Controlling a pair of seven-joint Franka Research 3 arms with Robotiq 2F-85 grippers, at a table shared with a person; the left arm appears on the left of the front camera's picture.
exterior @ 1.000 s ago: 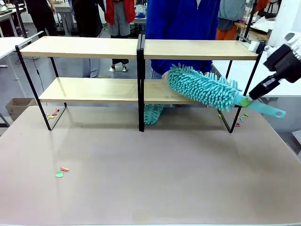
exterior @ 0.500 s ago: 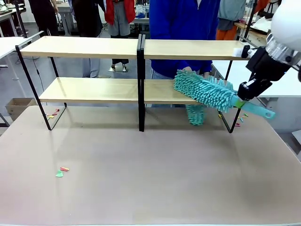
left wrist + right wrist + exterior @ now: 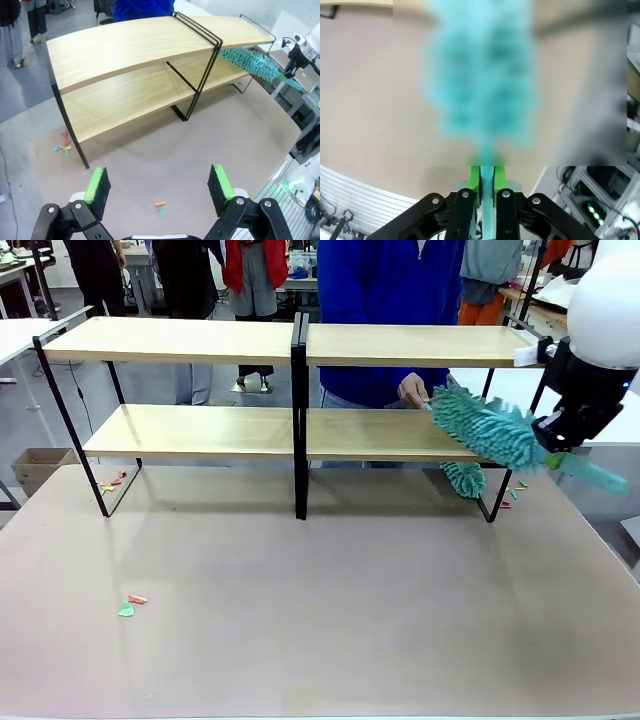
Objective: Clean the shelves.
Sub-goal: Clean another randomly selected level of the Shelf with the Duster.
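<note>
Standing across the far part of the bench, the shelves are a two-tier rack of light boards on a thin black frame, with a black post at the middle. The right arm comes in from the right and its gripper has its fingers clamped on the handle of a teal duster. The fluffy head lies at the right end of the lower board, tilted, its tip pointing toward the middle of the rack, while the handle's tail sticks out past the gripper to the right. A second tuft of teal hangs just below that board's right end.

In the right wrist view the green pads press the pale handle from both sides and the duster head is a blur ahead of them.

The left gripper hovers over the bench, its fingers wide apart with nothing between them, looking toward the rack's left end.

A person in a blue top stands behind the rack, one hand between the two boards, just beside the duster's tip. Small coloured scraps lie on the bench at front left, more near the rack's left foot and more near its right foot.
</note>
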